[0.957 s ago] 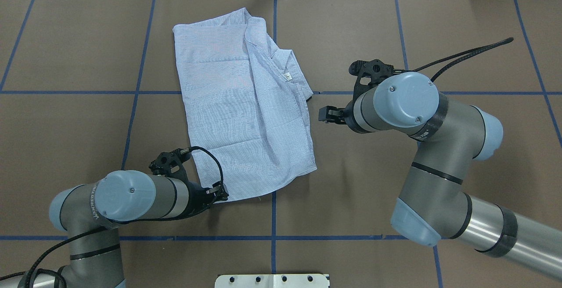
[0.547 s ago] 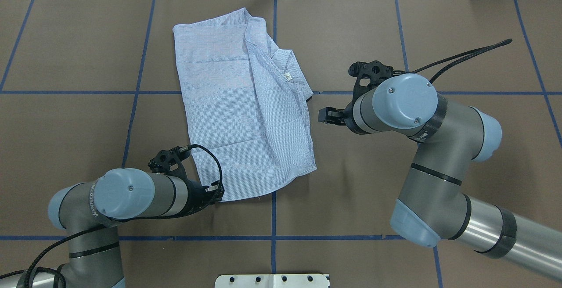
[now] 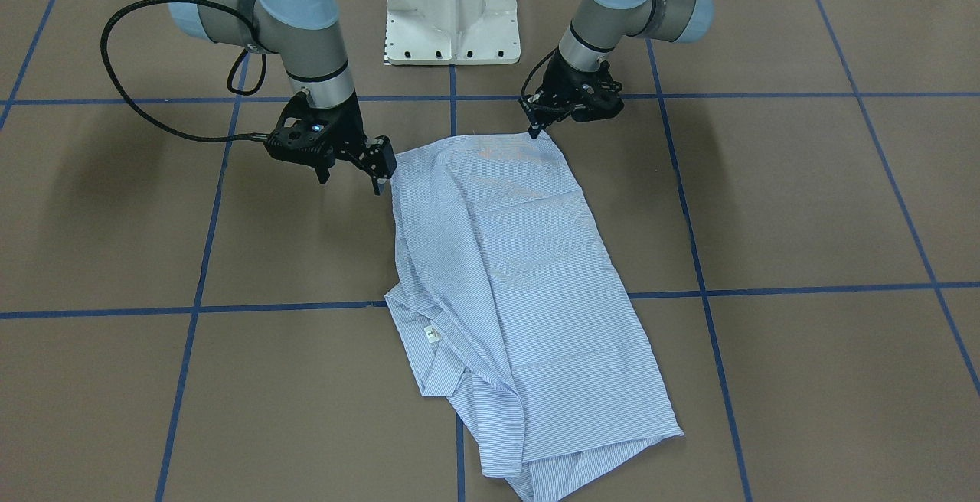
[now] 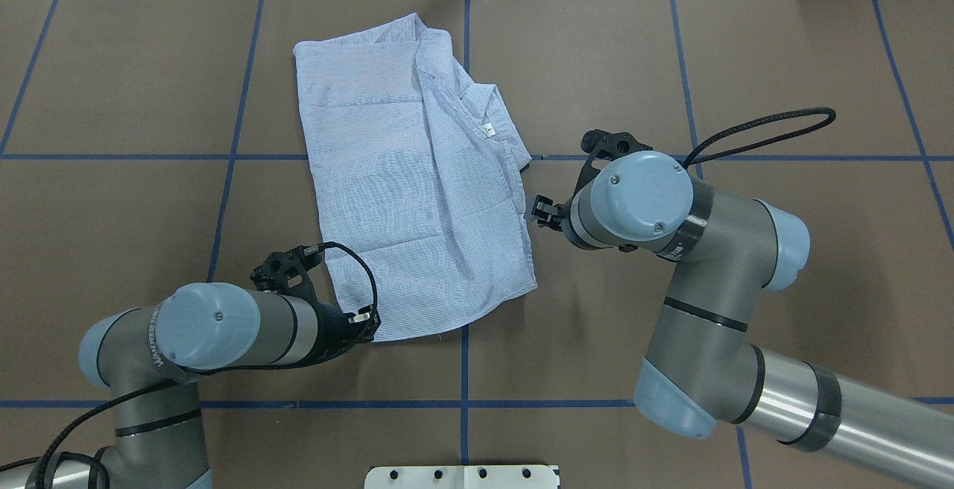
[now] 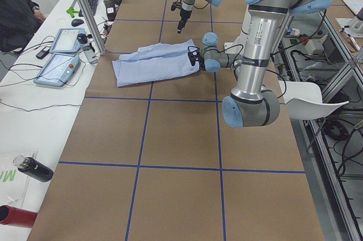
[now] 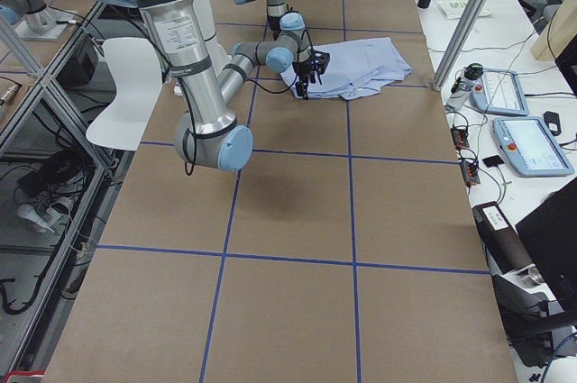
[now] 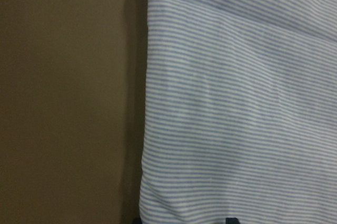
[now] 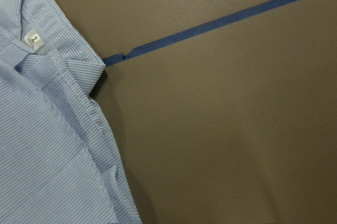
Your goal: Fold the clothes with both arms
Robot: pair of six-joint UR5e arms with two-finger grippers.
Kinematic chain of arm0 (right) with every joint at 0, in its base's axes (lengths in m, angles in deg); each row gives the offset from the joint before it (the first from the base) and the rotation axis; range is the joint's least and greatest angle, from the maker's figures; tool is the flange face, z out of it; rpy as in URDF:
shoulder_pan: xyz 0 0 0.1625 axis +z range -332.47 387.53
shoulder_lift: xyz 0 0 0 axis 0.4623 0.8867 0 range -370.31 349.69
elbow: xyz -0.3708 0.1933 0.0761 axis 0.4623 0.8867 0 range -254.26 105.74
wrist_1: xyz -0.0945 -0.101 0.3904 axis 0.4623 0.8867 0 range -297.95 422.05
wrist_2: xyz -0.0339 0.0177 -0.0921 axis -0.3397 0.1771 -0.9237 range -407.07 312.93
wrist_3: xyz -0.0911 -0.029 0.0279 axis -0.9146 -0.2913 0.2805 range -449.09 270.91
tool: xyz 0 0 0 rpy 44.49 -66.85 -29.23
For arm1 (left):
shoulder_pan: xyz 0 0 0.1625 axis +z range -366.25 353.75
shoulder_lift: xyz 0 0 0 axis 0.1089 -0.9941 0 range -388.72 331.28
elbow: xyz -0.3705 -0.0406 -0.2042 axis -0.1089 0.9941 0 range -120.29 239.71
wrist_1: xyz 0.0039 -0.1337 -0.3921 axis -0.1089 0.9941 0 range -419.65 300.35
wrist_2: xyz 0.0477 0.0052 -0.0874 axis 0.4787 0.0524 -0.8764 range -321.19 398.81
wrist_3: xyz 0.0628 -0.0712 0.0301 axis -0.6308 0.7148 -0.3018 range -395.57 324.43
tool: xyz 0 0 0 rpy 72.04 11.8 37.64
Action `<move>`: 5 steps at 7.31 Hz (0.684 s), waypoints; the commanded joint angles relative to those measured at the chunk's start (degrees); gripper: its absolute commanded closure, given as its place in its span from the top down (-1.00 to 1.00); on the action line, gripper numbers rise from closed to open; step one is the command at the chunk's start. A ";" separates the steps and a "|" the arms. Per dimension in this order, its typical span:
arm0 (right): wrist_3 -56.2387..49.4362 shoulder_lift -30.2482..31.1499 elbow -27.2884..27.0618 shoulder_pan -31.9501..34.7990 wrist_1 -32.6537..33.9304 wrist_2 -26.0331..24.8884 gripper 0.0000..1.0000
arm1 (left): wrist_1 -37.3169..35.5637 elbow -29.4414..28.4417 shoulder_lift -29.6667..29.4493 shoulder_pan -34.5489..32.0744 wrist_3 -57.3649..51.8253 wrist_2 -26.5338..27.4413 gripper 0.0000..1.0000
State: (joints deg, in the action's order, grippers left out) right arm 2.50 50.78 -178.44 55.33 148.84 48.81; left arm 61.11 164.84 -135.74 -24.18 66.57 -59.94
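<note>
The light-blue striped shirt (image 4: pixel 410 191) (image 3: pixel 521 280) lies folded lengthwise on the brown table, collar and white label (image 4: pixel 488 130) at the far end. My left gripper (image 4: pixel 367 319) (image 3: pixel 534 131) touches the near-left hem corner. Its fingers look close together, and I cannot tell whether they hold cloth. In the left wrist view the striped shirt (image 7: pixel 237 103) fills the right side. My right gripper (image 4: pixel 540 212) (image 3: pixel 354 173) hangs open just off the shirt's right edge, midway along it, holding nothing. The right wrist view shows the shirt's collar edge (image 8: pixel 47 145) and bare table.
Blue tape lines (image 4: pixel 462 370) grid the table. The white pedestal base (image 3: pixel 452 12) stands at the robot's side. A side bench holds control pendants (image 5: pixel 59 62) and a bottle (image 5: pixel 34 168); a person (image 5: pixel 17 8) sits beside it. Bare table surrounds the shirt.
My right arm swung towards the shirt and nearer the robot, bringing its gripper close to the shirt's right edge. The left gripper closed at the hem. The shirt stayed still.
</note>
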 commanded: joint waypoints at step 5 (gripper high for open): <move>6.22 -4.32 10.14 -3.62 -11.03 -4.74 0.38 | 0.00 0.34 -0.04 0.00 0.00 -0.04 -1.00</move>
State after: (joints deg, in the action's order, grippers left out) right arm 7.98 46.30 -169.13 52.56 139.06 44.61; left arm 61.11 165.12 -135.77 -24.18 66.56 -59.98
